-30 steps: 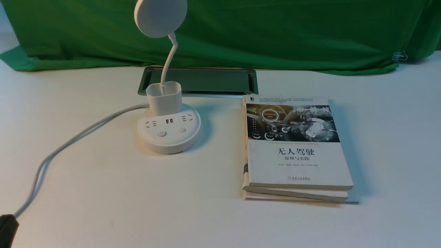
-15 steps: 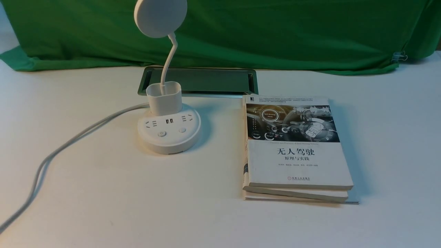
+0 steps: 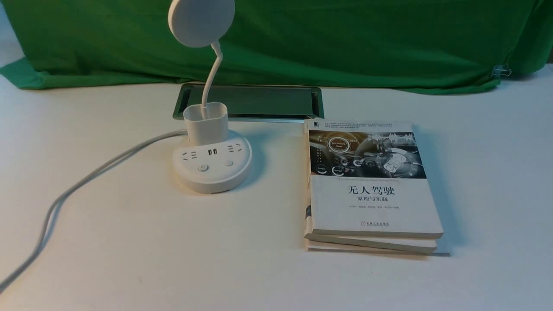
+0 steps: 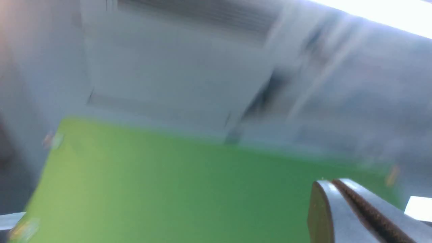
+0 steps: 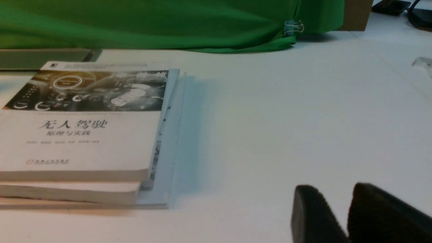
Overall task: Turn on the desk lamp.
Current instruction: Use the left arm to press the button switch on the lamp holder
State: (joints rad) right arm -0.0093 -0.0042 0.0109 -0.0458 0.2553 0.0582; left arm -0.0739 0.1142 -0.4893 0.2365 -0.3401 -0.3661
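Front view, and there's your stack of books [image 3: 373, 185] on the table's right side! Past its near edge, over to the left, stands your desk lamp [image 3: 212, 166], upright, its cable [image 3: 82, 181] trailing left. Behind them, a green cloth [image 3: 345, 47]! On the wrist views, your left gripper [image 4: 332, 182] is pressed together, while your right gripper [image 5: 334, 189] holds its fingertips apart, nothing between them.

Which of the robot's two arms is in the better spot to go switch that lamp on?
Probably the left. The lamp and its buttons stand on the robot's left side, while the right hand is over by the books. The left hand is raised, though, so it would likely need lowering first.
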